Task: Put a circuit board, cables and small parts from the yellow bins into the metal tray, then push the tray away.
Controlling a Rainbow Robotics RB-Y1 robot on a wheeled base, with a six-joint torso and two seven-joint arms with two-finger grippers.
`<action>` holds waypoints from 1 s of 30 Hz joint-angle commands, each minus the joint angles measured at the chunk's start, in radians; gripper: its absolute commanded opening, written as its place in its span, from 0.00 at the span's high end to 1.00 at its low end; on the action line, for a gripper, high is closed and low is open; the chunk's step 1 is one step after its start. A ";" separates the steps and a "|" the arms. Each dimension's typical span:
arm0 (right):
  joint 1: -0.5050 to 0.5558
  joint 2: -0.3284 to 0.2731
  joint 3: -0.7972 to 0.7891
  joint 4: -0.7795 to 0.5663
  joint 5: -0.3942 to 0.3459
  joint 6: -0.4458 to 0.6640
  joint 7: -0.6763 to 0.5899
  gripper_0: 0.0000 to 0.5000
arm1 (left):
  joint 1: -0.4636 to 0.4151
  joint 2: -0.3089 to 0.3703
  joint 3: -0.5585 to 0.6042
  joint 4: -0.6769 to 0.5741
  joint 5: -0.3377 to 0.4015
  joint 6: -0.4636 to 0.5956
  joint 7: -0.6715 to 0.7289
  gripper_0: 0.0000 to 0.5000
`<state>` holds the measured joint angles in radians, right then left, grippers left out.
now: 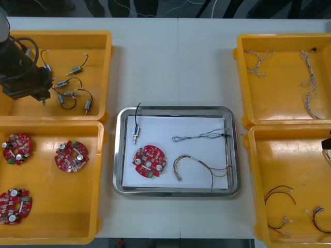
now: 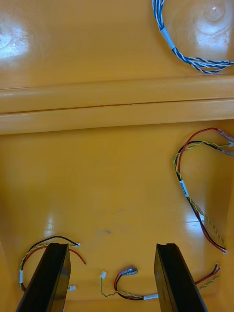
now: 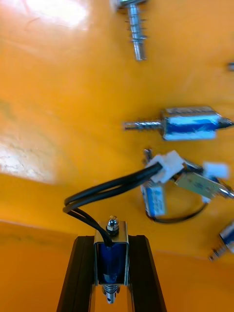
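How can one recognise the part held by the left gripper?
Skip the right gripper over the near right bin. Over the far left bin, the left gripper clamps one small part trailing a black cable. Its neighbours lie loose in the bin.

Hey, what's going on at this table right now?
The left gripper is shut on a small metal part with a black cable, over the far left yellow bin. The right gripper hangs open over red and yellow cables in the near right bin. The metal tray already holds a circuit board, two cables and one small part.
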<state>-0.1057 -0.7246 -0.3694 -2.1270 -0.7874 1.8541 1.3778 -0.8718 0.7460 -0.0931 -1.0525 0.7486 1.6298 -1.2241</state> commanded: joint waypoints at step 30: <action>0.012 -0.026 -0.042 -0.037 -0.010 0.010 -0.026 0.00 | 0.103 -0.278 0.038 -0.650 -0.350 0.290 0.301 1.00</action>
<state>-0.1041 -0.7246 -0.3740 -2.1316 -0.7970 1.8560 1.3778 -0.7700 0.5093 -0.0397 -1.6609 0.4478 1.9106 -0.9160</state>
